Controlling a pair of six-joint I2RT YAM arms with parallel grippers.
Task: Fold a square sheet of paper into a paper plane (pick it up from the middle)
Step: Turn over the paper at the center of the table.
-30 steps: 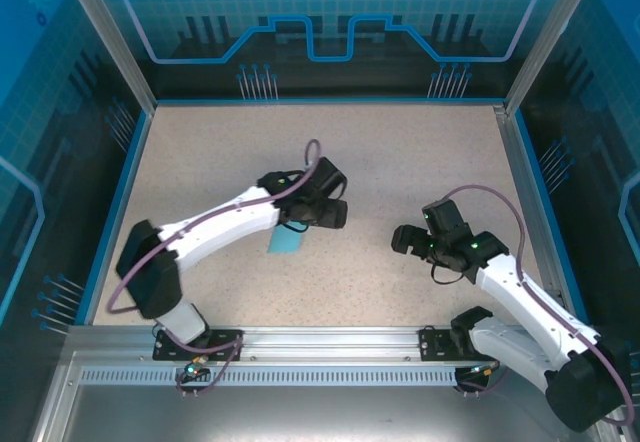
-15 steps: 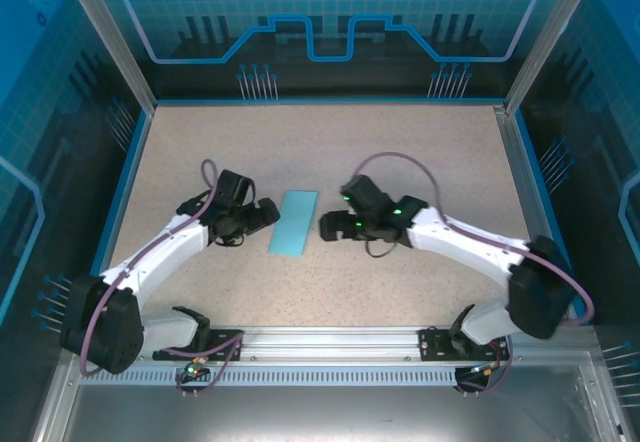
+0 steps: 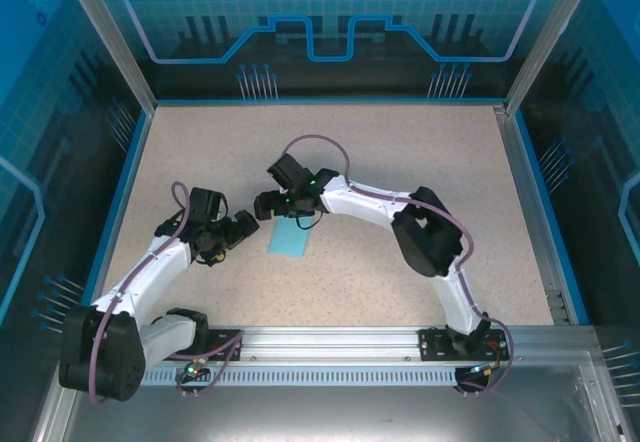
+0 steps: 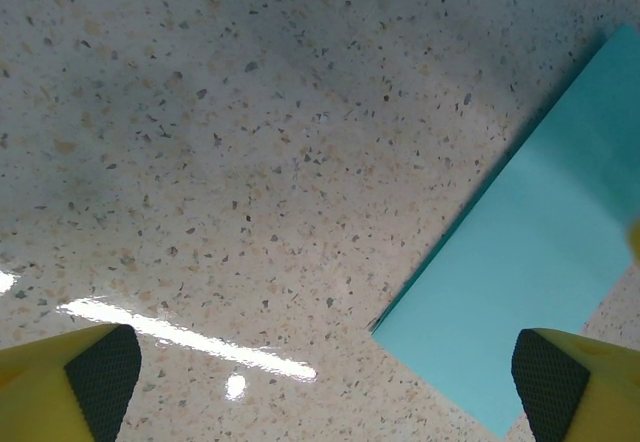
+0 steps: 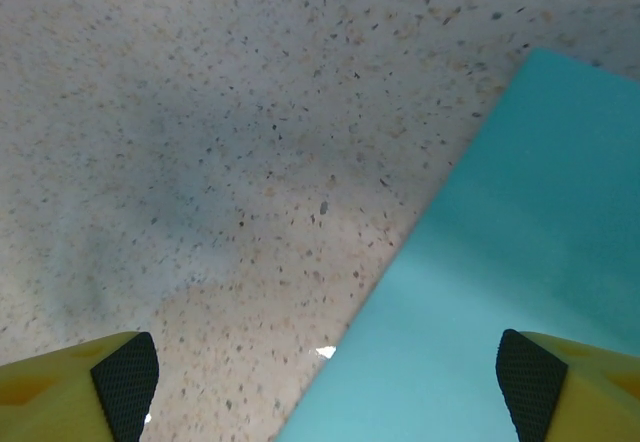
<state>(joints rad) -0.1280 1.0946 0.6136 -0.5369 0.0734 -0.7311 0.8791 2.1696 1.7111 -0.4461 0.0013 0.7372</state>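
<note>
Cyan paper sheet (image 3: 290, 239) lies flat, a narrow folded strip, just beside left gripper (image 3: 243, 228) and partly beneath right gripper (image 3: 266, 205). Both stand wide open, holding nothing. First fold seems done; nose, wings remain.

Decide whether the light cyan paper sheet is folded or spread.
Folded: the cyan paper lies flat as a narrow rectangle, not square.

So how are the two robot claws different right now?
The left gripper sits beside the paper, on its left, with the left arm bent short. The right gripper hangs over the paper's far end, with the right arm stretched across the table. Both are open and hold nothing.
</note>
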